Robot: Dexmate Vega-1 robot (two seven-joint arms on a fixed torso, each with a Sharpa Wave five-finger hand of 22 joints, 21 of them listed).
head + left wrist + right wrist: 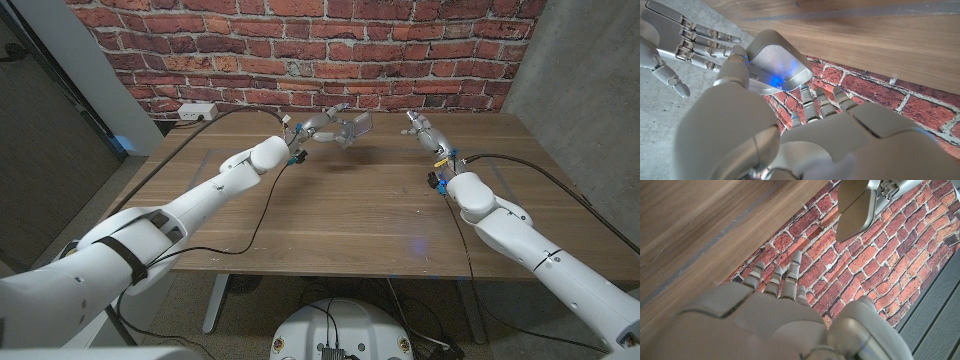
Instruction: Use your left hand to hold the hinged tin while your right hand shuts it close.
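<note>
A small silver hinged tin (353, 127) hangs in the air over the far middle of the wooden table (360, 210). My left hand (322, 129) grips it from its left side. In the left wrist view the thumb presses on the tin (776, 64) near its seam; I cannot tell how far the lid stands from the base. My right hand (421, 128) hovers to the right of the tin with a clear gap, its fingers stretched out and holding nothing. The right wrist view shows the tin (857, 209) ahead of my right hand (780, 305), apart from it.
A white power strip (196, 112) lies at the table's far left corner, and a black cable (268, 205) runs from my left wrist back along the left arm. A red brick wall (300, 40) stands close behind the table. A concrete wall is at the right.
</note>
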